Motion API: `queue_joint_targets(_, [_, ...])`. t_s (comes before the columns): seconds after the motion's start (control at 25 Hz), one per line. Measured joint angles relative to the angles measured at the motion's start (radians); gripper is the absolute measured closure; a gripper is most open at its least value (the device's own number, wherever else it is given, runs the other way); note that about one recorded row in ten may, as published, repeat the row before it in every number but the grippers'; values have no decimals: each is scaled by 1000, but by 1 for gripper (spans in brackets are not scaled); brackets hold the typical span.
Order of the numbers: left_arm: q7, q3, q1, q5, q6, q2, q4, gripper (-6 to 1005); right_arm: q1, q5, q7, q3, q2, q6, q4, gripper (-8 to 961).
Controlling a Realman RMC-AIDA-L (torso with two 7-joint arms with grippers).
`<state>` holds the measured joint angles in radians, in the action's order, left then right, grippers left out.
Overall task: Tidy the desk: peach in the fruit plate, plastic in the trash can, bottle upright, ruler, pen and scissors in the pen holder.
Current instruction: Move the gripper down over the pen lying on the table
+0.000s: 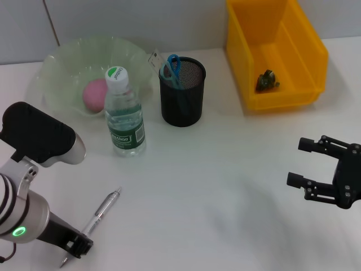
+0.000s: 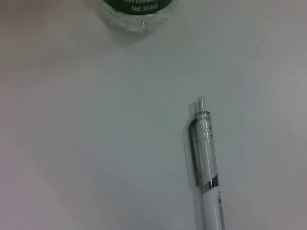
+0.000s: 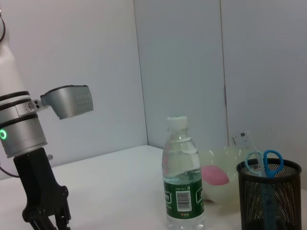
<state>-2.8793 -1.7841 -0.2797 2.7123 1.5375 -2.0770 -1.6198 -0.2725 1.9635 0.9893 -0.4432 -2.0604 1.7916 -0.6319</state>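
A clear pen [image 1: 100,217] lies on the white table at the front left, and it also shows in the left wrist view [image 2: 206,163]. My left gripper [image 1: 78,247] is low over the pen's tip end. The water bottle [image 1: 124,113] stands upright. The pink peach [image 1: 95,94] lies in the pale green fruit plate [image 1: 62,62]. The black mesh pen holder [image 1: 181,90] holds blue scissors [image 1: 172,65] and a clear ruler [image 1: 155,58]. Crumpled plastic [image 1: 267,81] lies in the yellow bin [image 1: 282,34]. My right gripper [image 1: 304,164] is open and empty at the right.
The bottle [image 3: 182,177] stands between the pen and the plate, close to the pen holder [image 3: 268,196]. The bottle's base [image 2: 136,12] lies just beyond the pen's clip end. The yellow bin stands at the back right.
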Motion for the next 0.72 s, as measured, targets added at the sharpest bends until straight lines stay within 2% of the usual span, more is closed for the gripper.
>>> queue_joint_targets(0.12, [0,-3,-4,0,2,0,5,707,3,0,0,0,0,0,0,155])
queue_joint_targets(0.72, [0,-12,-28,0,7,-2,27,738,9,-2,0,8,-1,2,0,156])
